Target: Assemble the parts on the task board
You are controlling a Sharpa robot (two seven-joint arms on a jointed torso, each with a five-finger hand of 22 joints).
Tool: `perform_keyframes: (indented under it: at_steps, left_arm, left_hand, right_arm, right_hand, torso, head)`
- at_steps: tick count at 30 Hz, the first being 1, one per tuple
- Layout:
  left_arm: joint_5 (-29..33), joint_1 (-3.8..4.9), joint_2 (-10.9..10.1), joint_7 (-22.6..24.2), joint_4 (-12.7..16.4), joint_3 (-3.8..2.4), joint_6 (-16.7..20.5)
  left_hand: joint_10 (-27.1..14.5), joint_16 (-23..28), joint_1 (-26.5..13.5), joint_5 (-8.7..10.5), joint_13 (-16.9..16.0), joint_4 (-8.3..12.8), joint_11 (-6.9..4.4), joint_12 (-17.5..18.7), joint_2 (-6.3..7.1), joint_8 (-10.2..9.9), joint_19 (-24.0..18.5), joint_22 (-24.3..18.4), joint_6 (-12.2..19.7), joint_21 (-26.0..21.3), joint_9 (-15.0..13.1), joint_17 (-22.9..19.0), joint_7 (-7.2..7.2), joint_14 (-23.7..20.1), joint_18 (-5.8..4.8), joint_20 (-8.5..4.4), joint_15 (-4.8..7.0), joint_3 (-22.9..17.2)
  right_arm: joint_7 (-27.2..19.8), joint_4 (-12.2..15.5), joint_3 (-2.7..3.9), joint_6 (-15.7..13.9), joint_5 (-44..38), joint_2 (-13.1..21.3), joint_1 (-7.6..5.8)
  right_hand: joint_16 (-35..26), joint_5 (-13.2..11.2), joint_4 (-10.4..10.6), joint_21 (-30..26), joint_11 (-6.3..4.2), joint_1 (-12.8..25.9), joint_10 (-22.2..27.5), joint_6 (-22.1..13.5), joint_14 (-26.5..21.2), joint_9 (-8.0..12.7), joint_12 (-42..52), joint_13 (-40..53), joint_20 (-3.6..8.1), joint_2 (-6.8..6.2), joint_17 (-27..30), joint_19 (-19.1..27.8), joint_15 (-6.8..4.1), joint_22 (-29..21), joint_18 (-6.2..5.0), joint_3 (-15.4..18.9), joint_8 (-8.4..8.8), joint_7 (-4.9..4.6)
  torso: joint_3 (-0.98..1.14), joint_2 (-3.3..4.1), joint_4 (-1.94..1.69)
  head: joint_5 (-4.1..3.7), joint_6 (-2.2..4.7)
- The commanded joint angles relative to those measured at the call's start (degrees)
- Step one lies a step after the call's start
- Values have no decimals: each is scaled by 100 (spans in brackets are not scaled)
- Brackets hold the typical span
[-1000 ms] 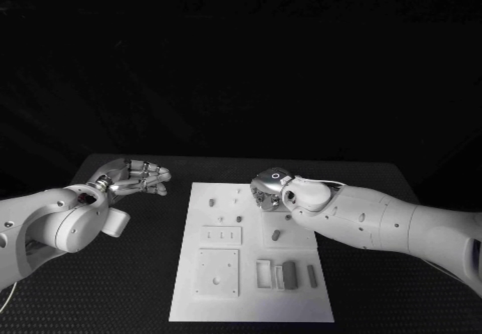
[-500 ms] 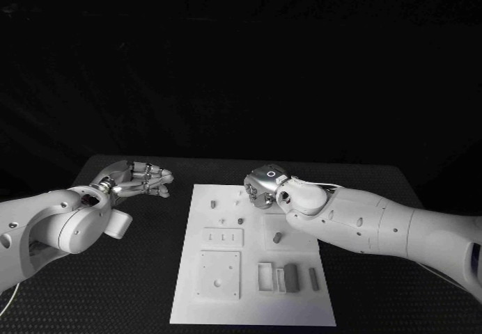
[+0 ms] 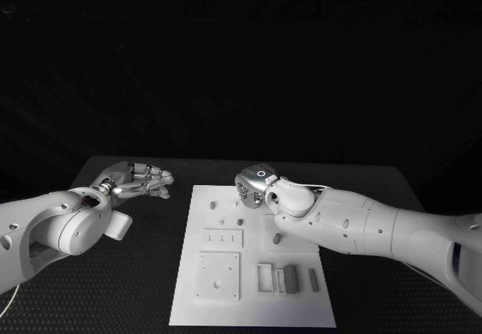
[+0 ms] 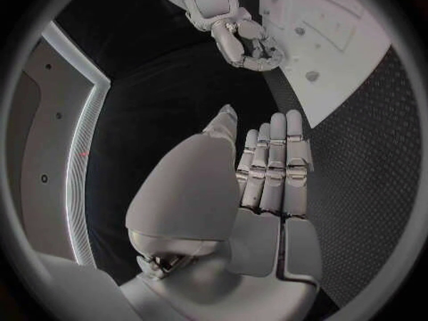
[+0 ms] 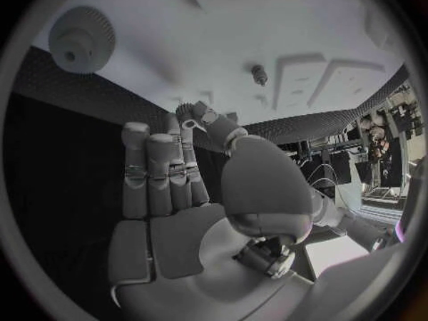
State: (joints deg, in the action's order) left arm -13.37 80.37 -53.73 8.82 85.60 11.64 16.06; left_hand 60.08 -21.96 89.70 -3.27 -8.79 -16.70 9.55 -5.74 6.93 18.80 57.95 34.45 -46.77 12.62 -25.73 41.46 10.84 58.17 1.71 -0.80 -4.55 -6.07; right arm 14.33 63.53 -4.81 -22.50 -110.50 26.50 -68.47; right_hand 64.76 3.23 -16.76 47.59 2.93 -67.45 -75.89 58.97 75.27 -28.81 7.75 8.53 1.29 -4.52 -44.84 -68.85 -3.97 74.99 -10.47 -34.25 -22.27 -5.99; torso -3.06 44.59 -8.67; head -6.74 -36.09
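Centrally on the black table (image 3: 120,292) lies the white board (image 3: 256,309), small grey parts (image 3: 291,277) resting on it. Over its far end the right hand (image 3: 253,185) holds a small part, fingers mostly closed. Beside the board, the left hand (image 3: 136,179) is spread, empty.

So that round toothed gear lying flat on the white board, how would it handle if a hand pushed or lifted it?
The gear lies flat on the board, so a push would probably slide it rather than roll it. It looks small and rigid, likely light. Its low profile leaves little edge to pinch; set on edge, it could roll. The right hand is mostly closed, holding another small part.
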Motion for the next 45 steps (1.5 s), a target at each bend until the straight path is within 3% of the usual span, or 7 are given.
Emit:
perform_keyframes:
  at_steps: [1,5,16,37,45]
  left_arm:
    - [-19,14,37,30,11,-5,-54]
    - [-19,15,58,20,-20,-6,-53]
    - [-21,21,111,24,-24,-10,-59]
    - [-23,172,98,3,49,-8,-31]
    - [-27,191,90,-4,56,-8,-26]
  left_hand:
    - [-37,21,-59,18,7,10,11,26,14,-29,25,4,26,-37,10,6,15,19,102,-21,-16,-33]
    - [-36,23,-59,17,7,10,11,28,14,-30,25,4,25,-37,10,8,15,20,102,-21,-16,-35]
    - [-35,30,-60,18,9,11,12,32,17,-31,25,5,26,-40,10,15,15,21,102,-20,-17,-39]
    - [-40,45,-63,18,14,12,16,47,33,-33,24,7,26,-47,11,30,15,23,101,-19,-18,-45]
    - [-39,51,-65,18,16,11,17,51,40,-33,24,7,25,-49,11,35,15,23,101,-19,-18,-48]
  right_arm:
    - [200,-24,1,-8,-180,-41,0]
    - [217,-76,1,6,-202,-87,0]
    - [225,-321,3,23,-250,-266,1]
    - [200,-562,3,15,-246,-449,4]
    - [208,-643,3,3,-246,-482,5]
  right_hand:
    - [25,15,-3,21,-86,-44,-159,35,-31,-9,9,266,43,23,-9,21,-33,129,-453,-49,-8,-2]
    - [28,15,-3,25,-86,-44,-159,35,-34,-11,7,268,44,22,-9,24,-33,128,-453,-52,-4,-2]
    - [36,15,-3,34,-86,-44,-159,36,-42,-16,-1,273,44,22,-8,31,-33,126,-453,-62,3,-3]
    - [46,15,-4,46,-86,-45,-160,37,-50,-25,-9,280,44,16,-7,39,-33,124,-453,-72,13,-3]
    - [50,14,-3,50,-85,-44,-161,37,-52,-28,-13,283,44,14,-6,42,-32,123,-453,-75,17,-3]
  torso:
    - [-5,0,-4]
    - [-14,-4,-24]
    - [-10,4,-14]
    - [-21,94,-69]
    - [-21,104,-69]
  head:
    - [-9,4]
    - [-28,-4]
    - [16,-8]
    - [33,23]
    - [83,30]
